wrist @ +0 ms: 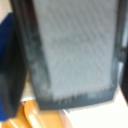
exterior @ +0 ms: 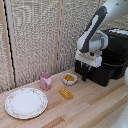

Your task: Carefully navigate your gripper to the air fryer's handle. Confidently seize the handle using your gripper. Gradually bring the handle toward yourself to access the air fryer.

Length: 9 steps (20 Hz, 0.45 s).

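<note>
The black air fryer (exterior: 118,44) stands at the exterior view's right, on the back of the wooden table. Its front drawer (exterior: 106,73) sticks out toward the table's middle. My white gripper (exterior: 84,75) hangs at the drawer's front end, dark fingers pointing down. The handle is hidden behind the hand in that view. The wrist view is blurred and filled by the handle's grey face between my dark fingers. A blue shape (wrist: 7,30) shows at the frame's edge. The fingers hold the handle.
A small bowl (exterior: 69,78) with yellow contents sits right beside the gripper. A pink cup (exterior: 45,80), a yellow block (exterior: 65,93) and a white plate (exterior: 26,102) lie further toward the exterior view's left. Woven screens stand behind the table.
</note>
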Motion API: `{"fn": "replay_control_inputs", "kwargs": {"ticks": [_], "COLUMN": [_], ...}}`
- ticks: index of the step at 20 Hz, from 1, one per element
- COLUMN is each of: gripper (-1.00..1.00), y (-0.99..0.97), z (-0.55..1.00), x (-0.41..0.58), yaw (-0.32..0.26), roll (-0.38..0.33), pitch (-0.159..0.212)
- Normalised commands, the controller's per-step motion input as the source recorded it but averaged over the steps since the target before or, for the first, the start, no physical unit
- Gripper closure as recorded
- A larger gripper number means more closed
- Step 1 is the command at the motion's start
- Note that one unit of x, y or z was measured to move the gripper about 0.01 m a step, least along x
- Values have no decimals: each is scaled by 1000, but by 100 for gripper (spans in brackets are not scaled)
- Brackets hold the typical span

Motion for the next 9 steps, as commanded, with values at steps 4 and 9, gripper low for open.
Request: {"fn": "replay_control_inputs", "kwargs": {"ticks": [4, 9], "gripper": [-100, -100], "y": [19, 90], "z": [574, 670], "x": [9, 53], "yaw": [-16, -58], "roll": [-3, -7], "pitch": [40, 77]}}
